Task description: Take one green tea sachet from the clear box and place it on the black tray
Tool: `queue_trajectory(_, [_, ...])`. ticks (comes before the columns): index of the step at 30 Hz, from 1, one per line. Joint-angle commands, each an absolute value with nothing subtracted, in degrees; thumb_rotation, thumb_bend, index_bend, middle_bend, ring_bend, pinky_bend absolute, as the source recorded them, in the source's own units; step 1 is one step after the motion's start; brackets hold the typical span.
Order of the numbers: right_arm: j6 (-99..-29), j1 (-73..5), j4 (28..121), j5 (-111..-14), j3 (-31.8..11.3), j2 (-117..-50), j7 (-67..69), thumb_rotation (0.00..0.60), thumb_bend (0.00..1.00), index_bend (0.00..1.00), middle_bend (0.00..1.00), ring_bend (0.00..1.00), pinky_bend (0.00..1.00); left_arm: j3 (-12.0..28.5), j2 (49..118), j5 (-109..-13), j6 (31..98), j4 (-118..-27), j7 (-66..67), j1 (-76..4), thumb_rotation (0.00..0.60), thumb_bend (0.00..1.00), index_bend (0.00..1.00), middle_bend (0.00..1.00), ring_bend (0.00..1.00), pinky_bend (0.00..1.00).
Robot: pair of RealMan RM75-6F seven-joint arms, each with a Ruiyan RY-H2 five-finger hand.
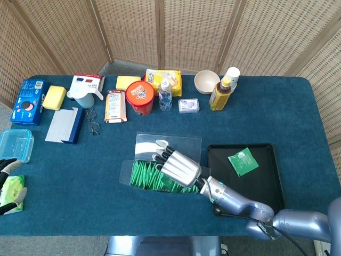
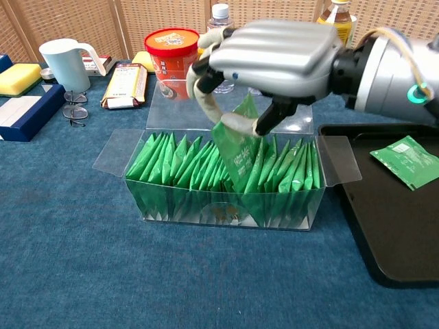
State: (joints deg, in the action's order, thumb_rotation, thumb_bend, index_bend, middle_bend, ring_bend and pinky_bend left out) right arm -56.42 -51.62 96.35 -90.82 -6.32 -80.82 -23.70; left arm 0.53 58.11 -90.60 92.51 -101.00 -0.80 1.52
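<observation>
Pinching a green tea sachet (image 2: 236, 156) between thumb and fingers, the right hand (image 2: 274, 60) sits above the clear box (image 2: 223, 179), palm down, with the sachet tilted and its upper part raised out of the row while its lower corner is still down among the others. The remaining sachets (image 2: 171, 164) stand packed on edge across the box, whose flaps are folded out flat at both ends and at the back. In the head view the right hand (image 1: 178, 167) covers the right half of the clear box (image 1: 139, 176), and the forearm runs off toward the lower right corner. The black tray (image 1: 266, 181) lies just right of the box on the blue table (image 1: 80, 181); one sachet on the tray (image 1: 243, 161) is already lying flat in its far portion, also visible in the chest view (image 2: 409, 159). The left hand (image 1: 6, 184) shows only at the far left edge, near a pale green packet (image 1: 13, 191); it is open there. Along the back of the table: red-lidded tub (image 2: 171, 49), water bottle (image 1: 165, 94), white bowl (image 1: 206, 81), yellow drink bottle (image 1: 222, 92), pale mug (image 2: 64, 64), glasses (image 1: 93, 120).
</observation>
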Motion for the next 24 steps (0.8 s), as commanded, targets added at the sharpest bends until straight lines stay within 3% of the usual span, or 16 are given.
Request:
queue_trajectory(1, [-58.24, -50.47, 98.03, -91.36, -6.57, -78.82, -22.88, 0.6, 0.58, 0.67, 0.3, 0.22, 0.05, 0.56, 58.11, -90.65, 92.49, -101.03, -0.78, 1.48, 0.6, 0.3, 0.19, 0.18, 0.13, 0.25])
queue_trajectory(14, [-66.98, -44.73, 103.18, -92.19, -8.07, -69.43, -17.53, 0.6, 0.58, 0.67, 0.3, 0.23, 0.05, 0.53, 58.06, -91.39, 92.6, -102.24, 0.28, 1.27, 0.6, 0.3, 0.19, 0.18, 0.13, 0.25])
queue_trajectory(24, [-70.79, -39.84, 101.37, -91.92, -6.86, -64.3, -14.11, 0.6, 0.58, 0.67, 0.3, 0.23, 0.05, 0.36, 57.66, -91.89, 93.09, -103.52, 1.49, 1.52, 0.6, 0.3, 0.19, 0.18, 0.13, 0.25])
